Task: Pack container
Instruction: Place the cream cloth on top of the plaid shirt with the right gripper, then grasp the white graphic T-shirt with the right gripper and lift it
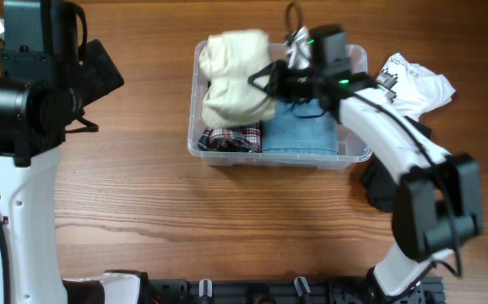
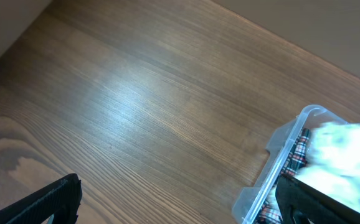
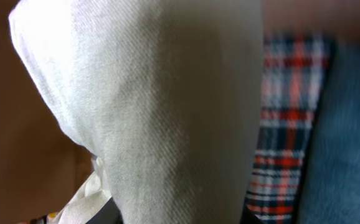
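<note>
Wood in a warm brown, with long straight grain, makes up the table [image 1: 143, 194], and it catches a soft pale glare in the left wrist view. Along the near edge in the overhead view runs a black rail [image 1: 269, 291] where both arms are mounted. Past the table's far edges the left wrist view shows only a plain tan surface; whether it is floor or wall cannot be told.

The container [image 1: 273, 158] stands on the table towards the far side, about midway across, its long side running left to right. Inside, folded jeans [image 1: 303, 131] fill the right half and a plaid shirt [image 1: 231, 138] lies in the near left corner. A cream cloth [image 1: 231, 76] is bunched over the left half and is held up in the air. The right gripper [image 1: 265, 80] is closed on the cloth's right edge, above the container. In the right wrist view the cloth fills most of the frame and hides the fingers.

A white printed shirt [image 1: 413, 84] lies crumpled on the table just beside the container's right end. Something dark [image 1: 377, 187] sits under the right arm, too hidden to name.

The left gripper [image 2: 177, 190] hangs over bare wood, well apart from the container, its jaws spread wide and holding nothing.
</note>
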